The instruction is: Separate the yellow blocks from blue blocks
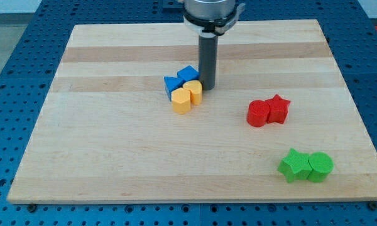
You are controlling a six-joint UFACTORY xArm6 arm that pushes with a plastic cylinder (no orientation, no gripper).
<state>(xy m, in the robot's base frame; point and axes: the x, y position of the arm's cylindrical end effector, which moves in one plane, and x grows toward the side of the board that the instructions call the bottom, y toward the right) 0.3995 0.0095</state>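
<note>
On the pale wooden board (113, 157), the leftmost cluster sits a little above the centre, nearer the top edge than the bottom. It holds 4 small blocks packed together: a blue triangular block (173, 84) at the view's left, a blue cube-like block (188, 73) just above and right of it, a yellow hexagonal block (181, 100) below them, and a yellow rounded block (193, 91) touching the hexagonal one on its right. The yellow and blue blocks press against each other with no gap showing. The dark straight rod comes down from the top edge, and my tip (208, 87) stands just beside the cluster's right side, next to the rounded yellow block and the blue cube; whether it touches them cannot be told. There are no fingers on this rod, so nothing is grasped. Further right, well in from the right edge, a red cylinder (258, 113) touches a red star-shaped block (278, 108). Towards the bottom-right corner, a green star-like block (294, 165) touches a green cylinder (320, 166).
</note>
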